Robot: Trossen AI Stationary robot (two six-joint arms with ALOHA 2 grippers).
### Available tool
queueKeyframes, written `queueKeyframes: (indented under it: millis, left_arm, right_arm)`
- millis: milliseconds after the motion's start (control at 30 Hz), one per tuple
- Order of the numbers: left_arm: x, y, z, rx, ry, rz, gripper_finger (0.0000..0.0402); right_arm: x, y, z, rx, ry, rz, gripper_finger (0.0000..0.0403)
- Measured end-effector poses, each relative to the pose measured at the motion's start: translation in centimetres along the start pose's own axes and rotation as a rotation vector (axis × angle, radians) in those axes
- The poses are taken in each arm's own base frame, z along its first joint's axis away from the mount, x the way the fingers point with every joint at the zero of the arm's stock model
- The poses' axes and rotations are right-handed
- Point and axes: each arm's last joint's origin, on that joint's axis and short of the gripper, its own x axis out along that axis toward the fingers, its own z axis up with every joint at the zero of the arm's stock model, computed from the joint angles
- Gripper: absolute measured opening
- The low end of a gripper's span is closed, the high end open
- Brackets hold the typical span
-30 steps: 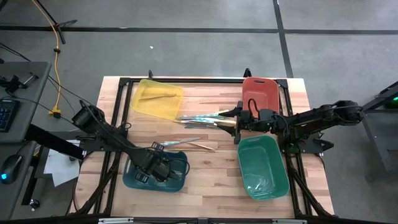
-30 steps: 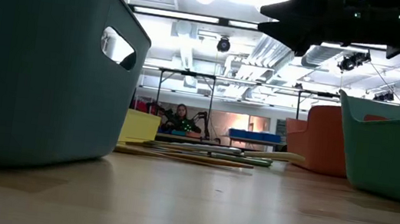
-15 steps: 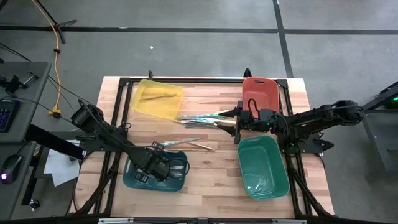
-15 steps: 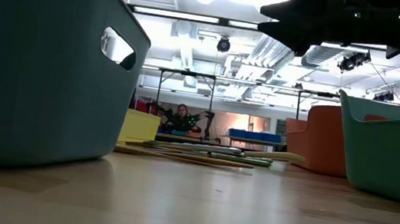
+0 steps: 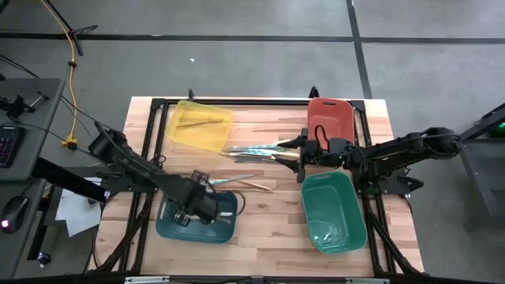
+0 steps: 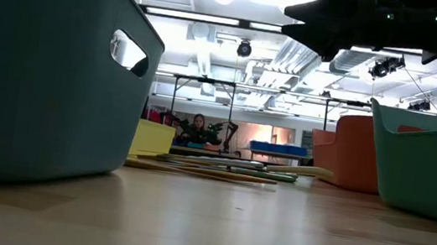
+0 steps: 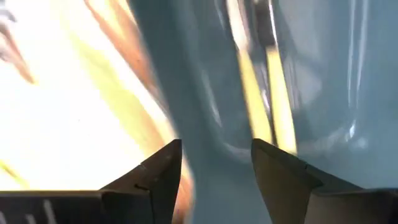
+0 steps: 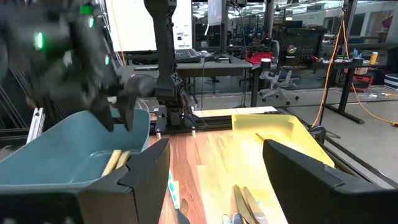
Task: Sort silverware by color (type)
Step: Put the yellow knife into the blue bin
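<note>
- Left gripper [image 5: 207, 207] is seen in the lower left-centre of the high view, over the dark blue bin [image 5: 170, 228]; in the left wrist view its fingers [image 7: 152, 177] are spread apart w/ nothing between them — released.
- In the left wrist view, two blurred gold-tan utensils [image 7: 258, 99] are seen inside the blue bin's dark interior, beyond the fingertips.
- In the right wrist view, gold-tan handles [image 8: 115, 162] are seen lying in the same blue bin [image 8: 68, 149], w/ the left arm above it.
- Right gripper [image 5: 301, 155] is placed right of centre in the high view, between the red bin [image 5: 331, 117] and the green bin [image 5: 331, 213]; its jaws are wide apart and empty, as shown by the right wrist view.
- A loose cluster of silverware [image 5: 260, 150] (silver-grey, teal-tinted, cream) is left on the wooden table [image 5: 268, 229] at centre frame, just left of the right gripper.
- Two more pieces [image 5: 245, 182] are laid just above and right of the blue bin.
- The yellow bin [image 5: 199, 126], upper left-centre, is seen w/ a cream-yellow utensil [image 5: 197, 121] inside.
- Contents of the green bin are hard to make out; a faint glint is seen near its bottom.
- In the low view, utensils [image 6: 221, 168] are seen flat on the tabletop at mid-distance; a person [image 6: 197, 130] is seated far behind.
</note>
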Motion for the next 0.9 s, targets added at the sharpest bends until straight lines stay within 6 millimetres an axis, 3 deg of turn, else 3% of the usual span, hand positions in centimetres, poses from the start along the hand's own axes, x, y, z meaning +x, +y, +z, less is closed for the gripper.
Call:
queueKeyframes:
  millis: [200,367,467,633,767,900]
  left_arm:
    - [-4.8,3.7,-3.0,-0.168,-0.447,0.104,0.0186]
    - [-5.8,6.0,-6.3,-0.241,-0.844,0.180,0.0186]
    - [-4.7,6.7,-7.4,-0.250,-1.069,0.228,0.0186]
    - [-0.9,7.0,-8.1,-0.229,-1.351,0.270,0.0186]
    - [2.5,7.1,-8.5,-0.264,-1.495,0.341,0.0186]
    - [4.6,7.4,-9.3,-0.342,-1.601,0.374,0.0186]
  right_arm:
    - [0.0,0.0,-0.1,0.000,0.008,0.000,0.0242]
    - [0.0,0.0,-0.1,-0.001,0.008,0.000,0.0242]
    - [0.0,0.0,-0.1,-0.001,0.007,0.000,0.0242]
    - [0.0,0.0,-0.1,-0.001,0.006,0.000,0.0242]
    - [0.0,0.0,-0.1,-0.007,0.006,0.000,0.0242]
    - [0.0,0.0,0.0,-0.009,0.003,0.000,0.0242]
